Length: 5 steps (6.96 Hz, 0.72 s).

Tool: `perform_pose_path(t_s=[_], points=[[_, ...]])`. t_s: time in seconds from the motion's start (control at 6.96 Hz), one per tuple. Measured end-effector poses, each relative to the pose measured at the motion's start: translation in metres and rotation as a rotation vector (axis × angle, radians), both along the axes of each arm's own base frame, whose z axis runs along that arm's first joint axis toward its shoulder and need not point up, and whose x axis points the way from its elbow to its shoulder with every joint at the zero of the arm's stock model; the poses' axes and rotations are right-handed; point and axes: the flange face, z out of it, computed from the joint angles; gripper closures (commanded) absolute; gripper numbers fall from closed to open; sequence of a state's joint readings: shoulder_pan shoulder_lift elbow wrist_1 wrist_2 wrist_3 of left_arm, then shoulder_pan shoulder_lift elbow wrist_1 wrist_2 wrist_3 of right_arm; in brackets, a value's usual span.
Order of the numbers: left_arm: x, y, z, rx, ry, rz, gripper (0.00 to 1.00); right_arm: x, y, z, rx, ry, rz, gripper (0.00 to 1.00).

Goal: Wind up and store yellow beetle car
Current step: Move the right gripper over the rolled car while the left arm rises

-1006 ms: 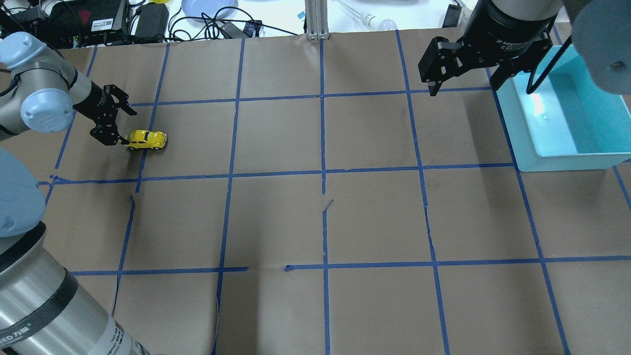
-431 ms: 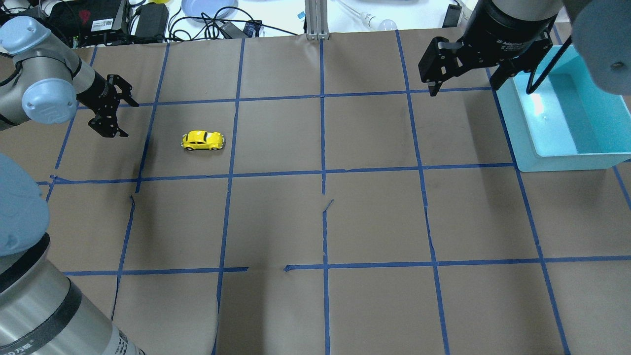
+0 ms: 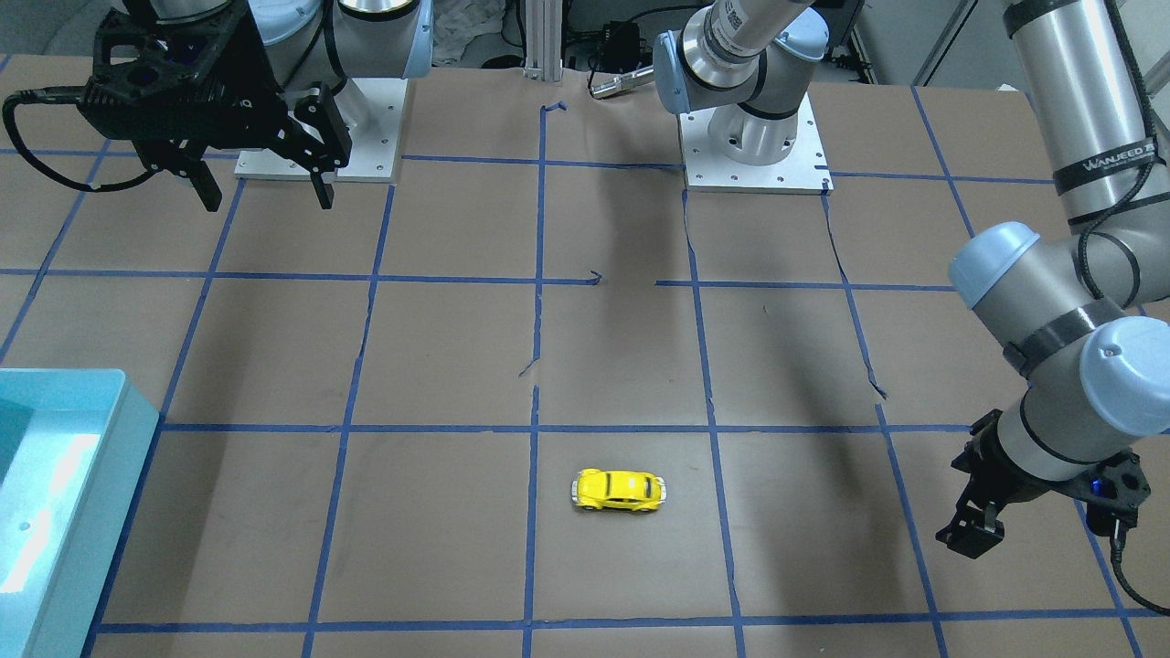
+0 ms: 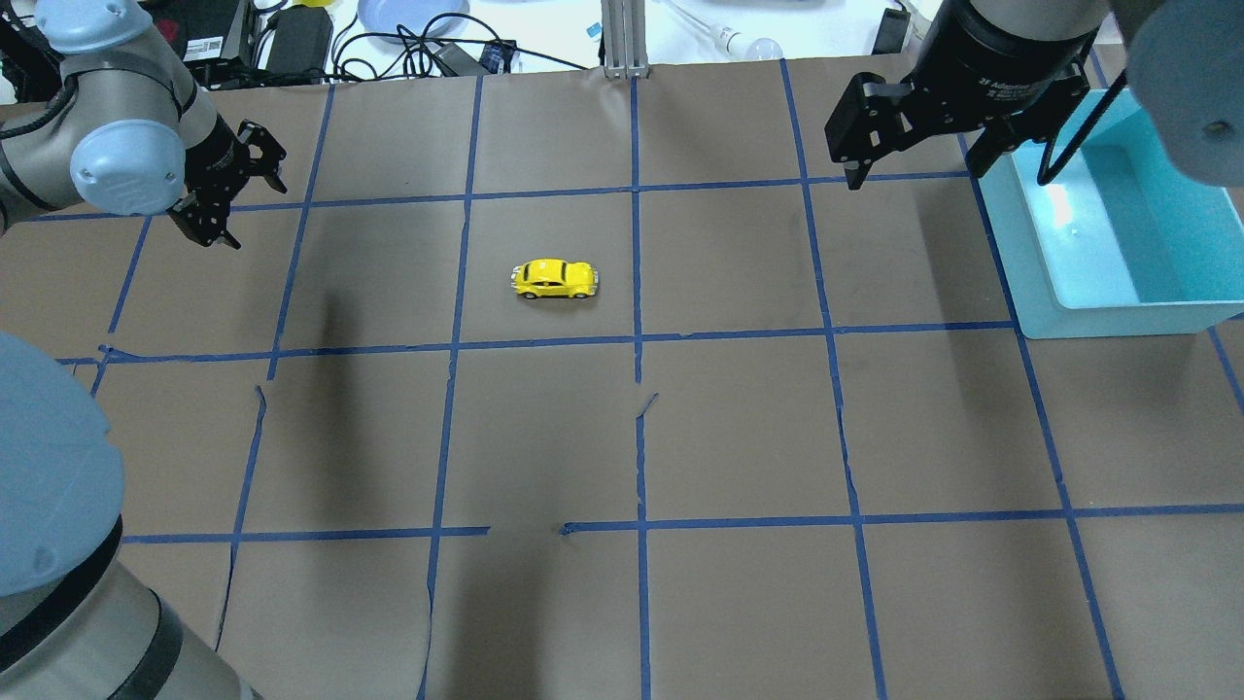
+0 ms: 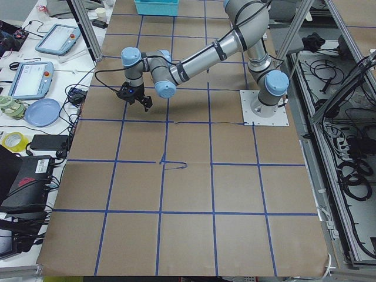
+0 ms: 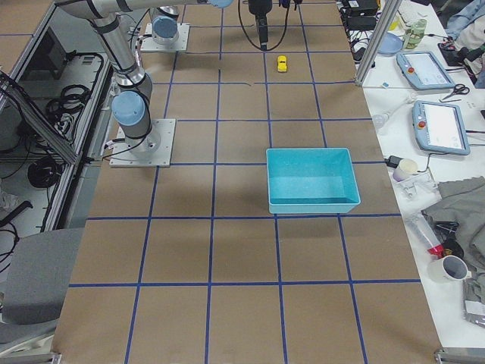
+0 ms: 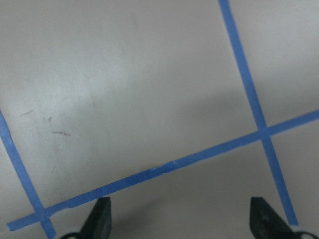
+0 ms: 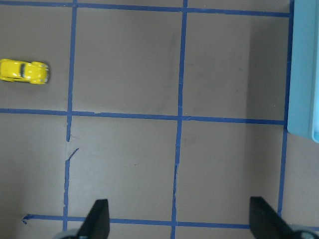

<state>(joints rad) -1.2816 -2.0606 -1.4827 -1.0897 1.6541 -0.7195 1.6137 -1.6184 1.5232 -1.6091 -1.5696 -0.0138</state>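
The yellow beetle car [image 4: 554, 279] stands alone on the brown paper near the table's middle, on its wheels, pointing toward the right side. It also shows in the front view [image 3: 619, 490], the right side view [image 6: 282, 63] and the right wrist view [image 8: 24, 71]. My left gripper [image 4: 259, 216] is open and empty, far to the car's left, above a blue tape crossing [image 7: 262, 132]. My right gripper [image 4: 918, 175] is open and empty, raised at the far right next to the turquoise bin [image 4: 1030, 282].
The turquoise bin [image 3: 128, 402] sits at the table's right end with nothing visible inside. Blue tape lines grid the brown paper, with small tears [image 4: 646, 401] near the centre. Cables, a plate and devices lie beyond the far edge [image 4: 408, 39].
The car has rolled rightward from beside my left gripper to near the table's middle. My left gripper has risen and moved slightly toward the far edge. The right arm has not moved.
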Motion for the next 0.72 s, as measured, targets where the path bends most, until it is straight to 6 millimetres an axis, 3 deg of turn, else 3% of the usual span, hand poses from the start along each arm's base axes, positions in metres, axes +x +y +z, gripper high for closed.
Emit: perform_pose_path(t_s=[0.29, 0.43, 0.72], points=[[-0.024, 0.010, 0.078, 0.065, -0.015, -0.366, 0.00, 0.000, 0.000, 0.000, 0.000, 0.000, 0.000, 0.00], [-0.049, 0.021, 0.112, 0.102, -0.016, -0.562, 0.00, 0.000, 0.000, 0.000, 0.000, 0.001, 0.000, 0.00], [-0.086, 0.046, 0.140, 0.188, -0.008, -0.756, 0.00, 0.000, 0.000, 0.000, 0.001, 0.001, 0.000, 0.00]])
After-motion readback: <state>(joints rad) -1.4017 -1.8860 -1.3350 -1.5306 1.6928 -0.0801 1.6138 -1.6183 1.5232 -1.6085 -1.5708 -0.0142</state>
